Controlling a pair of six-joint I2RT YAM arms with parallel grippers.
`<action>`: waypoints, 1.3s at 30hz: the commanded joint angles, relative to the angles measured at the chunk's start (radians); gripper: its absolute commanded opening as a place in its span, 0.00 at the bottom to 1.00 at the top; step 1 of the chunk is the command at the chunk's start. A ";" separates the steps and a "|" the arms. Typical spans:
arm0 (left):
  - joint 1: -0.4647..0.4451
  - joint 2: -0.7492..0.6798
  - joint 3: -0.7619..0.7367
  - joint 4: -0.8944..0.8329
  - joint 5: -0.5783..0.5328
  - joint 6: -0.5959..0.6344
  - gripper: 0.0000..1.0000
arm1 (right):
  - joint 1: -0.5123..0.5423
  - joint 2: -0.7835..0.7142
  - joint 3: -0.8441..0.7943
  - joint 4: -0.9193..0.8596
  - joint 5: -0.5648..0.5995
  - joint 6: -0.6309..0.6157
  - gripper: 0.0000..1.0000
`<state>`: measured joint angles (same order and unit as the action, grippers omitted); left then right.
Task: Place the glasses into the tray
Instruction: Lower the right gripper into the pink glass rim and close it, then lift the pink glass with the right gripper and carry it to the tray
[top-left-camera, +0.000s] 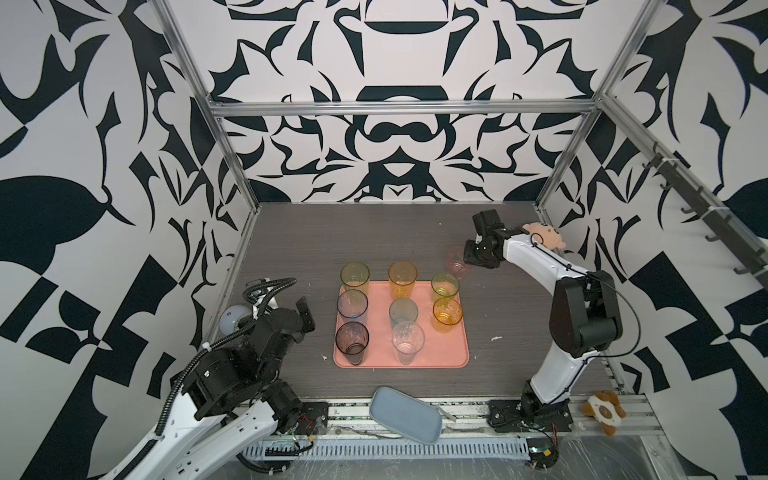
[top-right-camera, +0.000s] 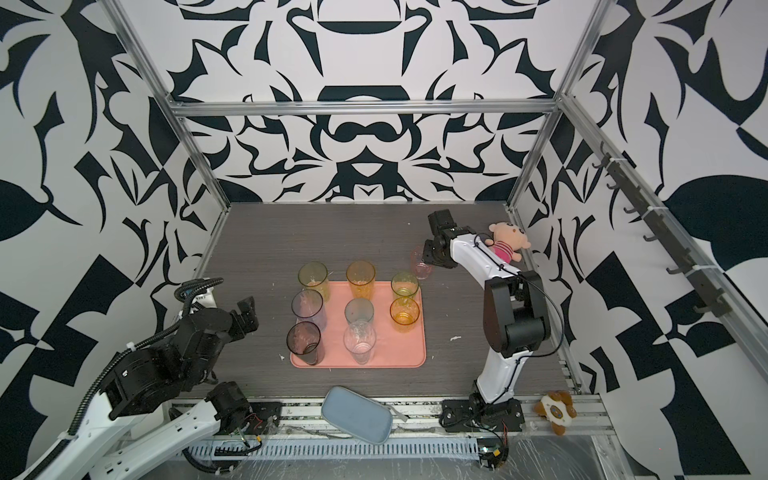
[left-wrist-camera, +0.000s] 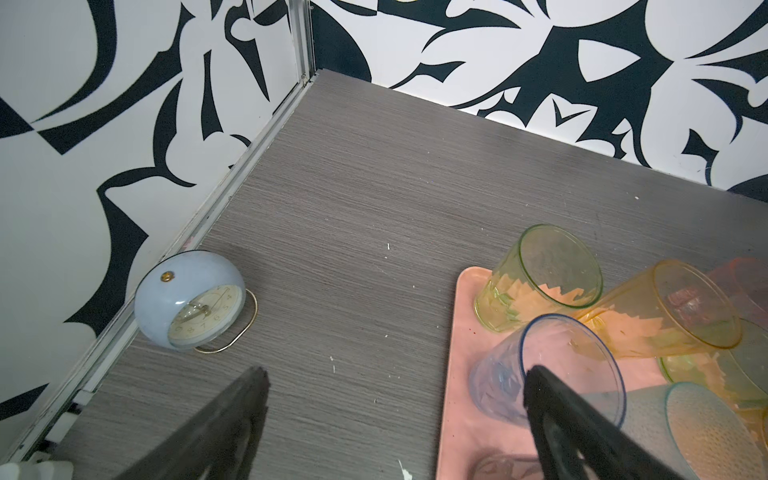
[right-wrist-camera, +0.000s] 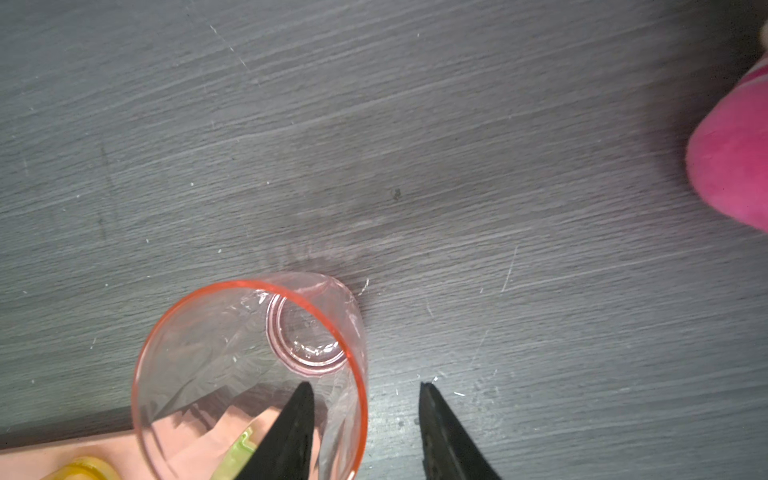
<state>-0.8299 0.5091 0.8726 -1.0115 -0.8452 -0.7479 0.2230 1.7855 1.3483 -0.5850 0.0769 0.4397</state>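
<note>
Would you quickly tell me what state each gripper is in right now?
Left gripper: open, holding nothing.
Right gripper: open, jaws straddling the wall of the pink glass, not yet clamped.

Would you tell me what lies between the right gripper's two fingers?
The wall of the pink glass: the right gripper has one finger over its mouth and one outside, seen in the right wrist view.

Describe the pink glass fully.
The pink glass is a see-through, pink-tinted tumbler with a brighter rim and a round base. It stands upright and empty on the table, just beyond the far right corner of the tray. The right gripper straddles its wall, one finger inside, one outside, jaws not yet closed.
</note>
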 joint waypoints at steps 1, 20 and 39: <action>-0.003 -0.013 -0.008 -0.016 -0.015 -0.009 1.00 | -0.007 -0.007 0.040 0.013 -0.006 0.009 0.44; -0.005 -0.021 -0.009 -0.015 -0.013 -0.009 0.99 | -0.012 0.028 0.042 0.011 -0.017 0.008 0.32; -0.009 -0.028 -0.009 -0.016 -0.014 -0.009 1.00 | -0.013 -0.012 0.059 -0.040 0.042 -0.010 0.00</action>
<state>-0.8326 0.4973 0.8726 -1.0115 -0.8452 -0.7475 0.2153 1.8275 1.3621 -0.5900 0.0734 0.4416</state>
